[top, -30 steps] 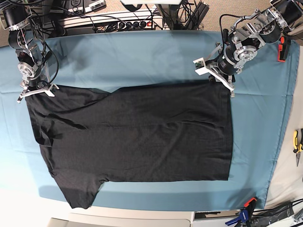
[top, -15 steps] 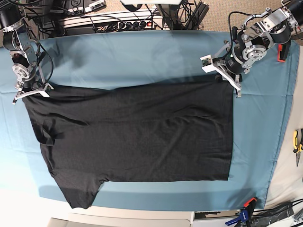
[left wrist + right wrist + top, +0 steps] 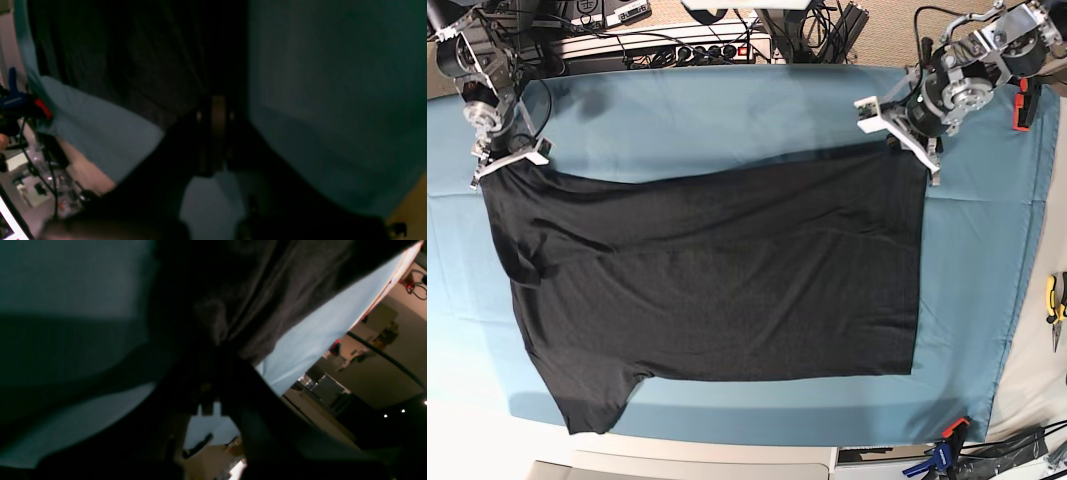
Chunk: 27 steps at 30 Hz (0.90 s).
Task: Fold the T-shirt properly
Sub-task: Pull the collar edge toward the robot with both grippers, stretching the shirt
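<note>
The black T-shirt [image 3: 717,270] lies spread, plain side up, on the teal table cloth [image 3: 707,110]. My left gripper [image 3: 924,160] is shut on the shirt's far right corner. My right gripper [image 3: 495,165] is shut on its far left corner, near a sleeve. The far edge sags between the two. In the left wrist view, dark fabric [image 3: 133,60] meets the cloth [image 3: 333,83] at the fingers [image 3: 213,133]. In the right wrist view, bunched fabric [image 3: 267,290] sits at the dark fingers [image 3: 206,380]. The print is hidden.
A power strip and cables [image 3: 667,45] run along the table's far edge. Yellow-handled pliers [image 3: 1055,300] lie off the cloth at the right. A clamp [image 3: 942,455] holds the cloth's near right corner. A red part [image 3: 1024,100] sits by the left arm.
Both grippers have moved toward the table's far edge, pulling the shirt's far corners with them. The shirt has shifted and stretched that way.
</note>
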### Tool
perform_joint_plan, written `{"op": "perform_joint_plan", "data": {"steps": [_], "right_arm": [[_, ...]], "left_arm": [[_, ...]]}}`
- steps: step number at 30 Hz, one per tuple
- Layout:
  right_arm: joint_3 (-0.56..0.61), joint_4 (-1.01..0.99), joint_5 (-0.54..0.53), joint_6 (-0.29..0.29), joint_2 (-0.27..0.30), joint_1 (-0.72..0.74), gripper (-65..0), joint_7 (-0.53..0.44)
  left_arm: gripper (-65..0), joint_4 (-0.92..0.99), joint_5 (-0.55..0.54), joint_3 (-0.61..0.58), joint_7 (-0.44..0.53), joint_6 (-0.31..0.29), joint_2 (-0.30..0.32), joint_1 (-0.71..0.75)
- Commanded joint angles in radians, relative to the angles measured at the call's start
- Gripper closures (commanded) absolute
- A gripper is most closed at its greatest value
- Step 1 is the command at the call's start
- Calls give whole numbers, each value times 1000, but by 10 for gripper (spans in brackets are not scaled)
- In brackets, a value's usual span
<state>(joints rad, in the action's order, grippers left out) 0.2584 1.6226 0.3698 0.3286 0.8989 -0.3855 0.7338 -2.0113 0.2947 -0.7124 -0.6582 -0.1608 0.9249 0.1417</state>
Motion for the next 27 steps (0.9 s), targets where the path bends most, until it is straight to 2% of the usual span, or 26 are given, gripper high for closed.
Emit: {"op": "perform_joint_plan", "data": {"steps": [1, 8, 15, 20, 27], "right_arm": [[-11, 10, 18, -4, 29, -5, 0, 18], [-12, 10, 42, -4, 86, -42, 0, 27], [-16, 9, 42, -4, 159, -42, 0, 28], [-60, 5, 27, -4, 185, -42, 0, 21], [-91, 5, -12, 19, 220, -44, 0, 18]], "left_arm": [[0, -22, 9, 9, -9, 9, 32, 0], [0, -42, 9, 9, -19, 31, 89, 8], [0, -42, 21, 9, -31, 34, 90, 8], [0, -42, 36, 9, -41, 48, 99, 8], [0, -51, 35, 9, -52, 57, 158, 8]]}}
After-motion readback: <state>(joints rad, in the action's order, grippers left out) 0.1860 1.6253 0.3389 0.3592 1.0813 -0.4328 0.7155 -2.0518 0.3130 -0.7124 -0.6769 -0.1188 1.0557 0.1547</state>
